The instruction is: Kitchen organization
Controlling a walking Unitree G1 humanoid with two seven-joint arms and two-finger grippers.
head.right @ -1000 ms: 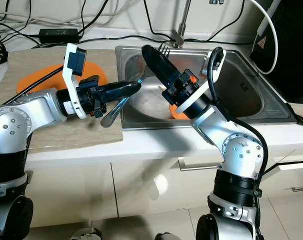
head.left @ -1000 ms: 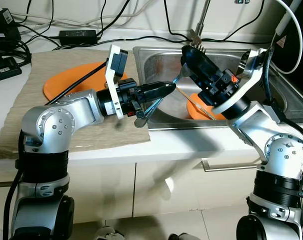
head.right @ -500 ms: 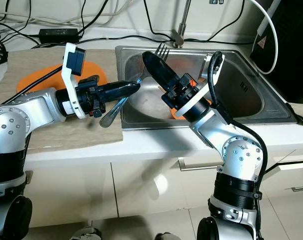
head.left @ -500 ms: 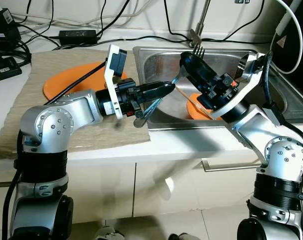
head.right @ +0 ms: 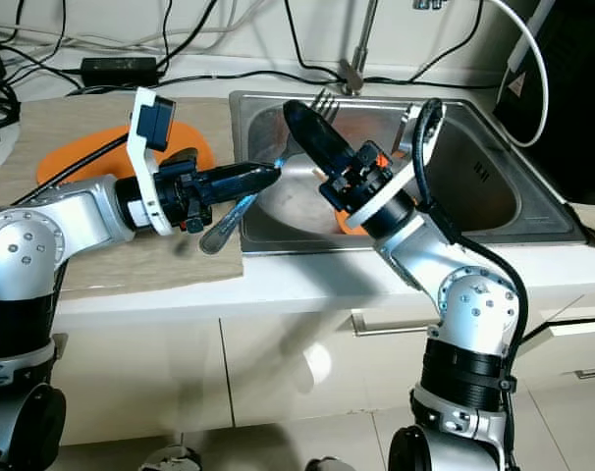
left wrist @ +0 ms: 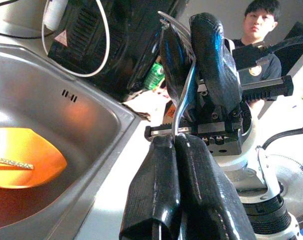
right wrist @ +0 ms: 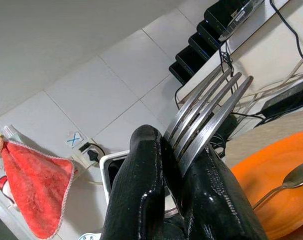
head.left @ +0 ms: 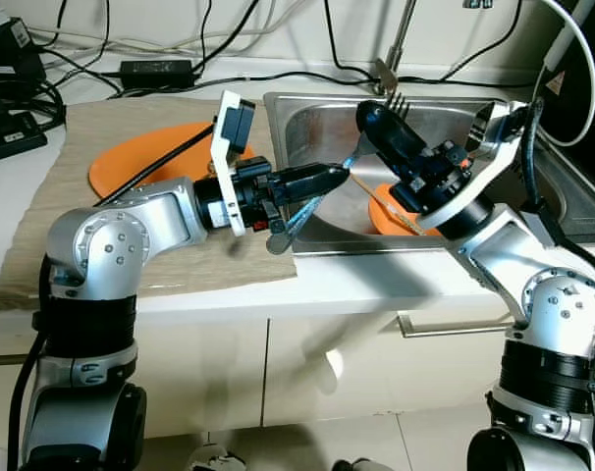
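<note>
Steel sink [head.left: 494, 211] below. Left gripper [head.left: 339, 178] sits at fork's handle; right gripper [head.left: 374, 120] clamps fork [right wrist: 206, 117]. Watch it: both grippers nearly meet, snagging could twist fork loose.

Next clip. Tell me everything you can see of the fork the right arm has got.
The fork is plain shiny metal with four slim tines. The right gripper is shut on its neck, black fingers pinching just below the tines. It is held in the air over the sink, tilted, tines pointing up and back toward the wall. Its thin handle slants down to the closed tips of the left gripper; whether they grip it cannot be told.
</note>
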